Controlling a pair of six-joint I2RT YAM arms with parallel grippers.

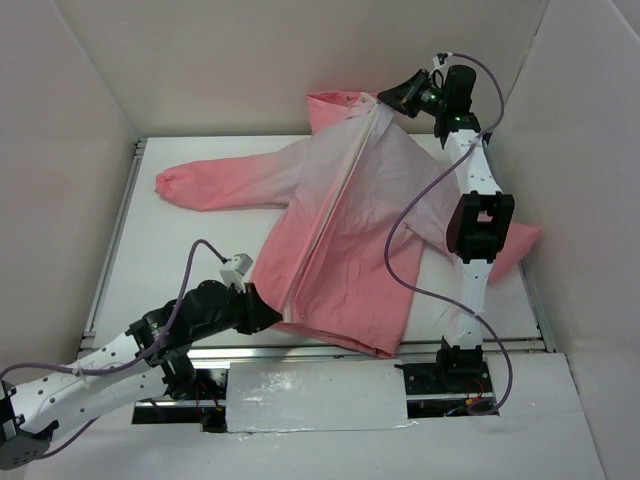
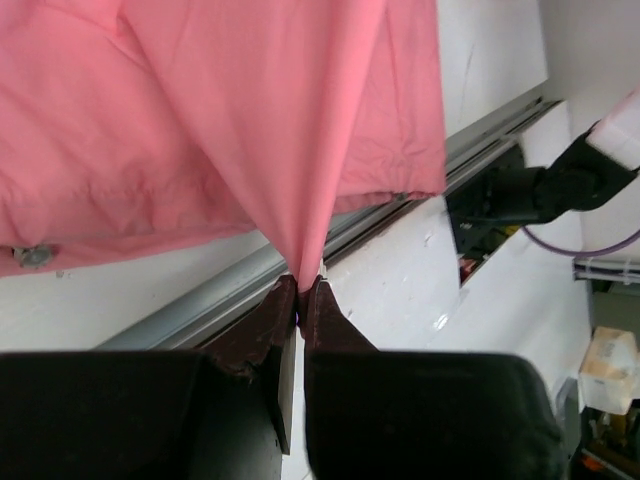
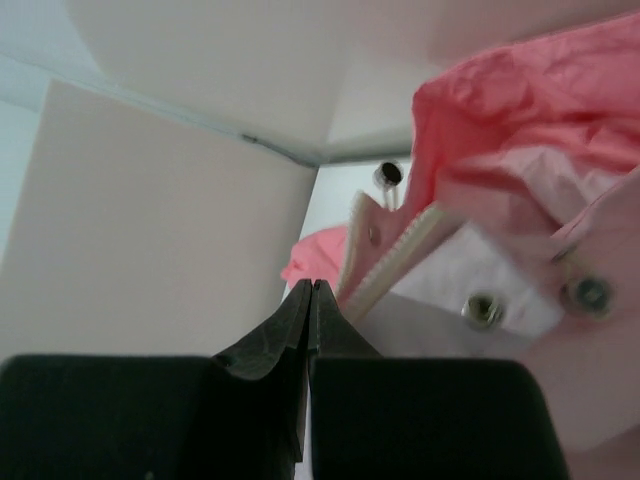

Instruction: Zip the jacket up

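The left end effector (image 2: 300,290), at the lower left of the overhead view, is pinched narrow on the coral hem of the jacket (image 1: 340,220), with a fold of fabric caught between its dark fingertips. The right end effector (image 3: 311,290), at the upper centre of the overhead view, has its jaws pressed fully together. It sits just beside the pale zipper teeth (image 3: 395,255) at the collar, and I cannot tell whether anything is gripped.

The jacket lies spread across the middle of the white worktop (image 1: 180,260), hood toward the top of the frame and hem toward the bottom. Its zipper (image 1: 335,190) runs diagonally down the centre. One sleeve (image 1: 215,185) stretches out to the upper left.

The right arm (image 1: 478,215) reaches over the other sleeve on the right side, covering part of it. A purple cable (image 1: 390,250) from that arm loops across the jacket's front. A metal rail (image 2: 230,285) borders the worktop's near edge just under the hem, and a crinkled white cover sheet (image 1: 315,395) lies beyond it at the bottom centre. Plain white wall panels (image 1: 250,70) close in the top and sides.

Round metal snap fasteners (image 3: 483,310) show on the collar flap at the right of the right wrist view, too blurred to read.
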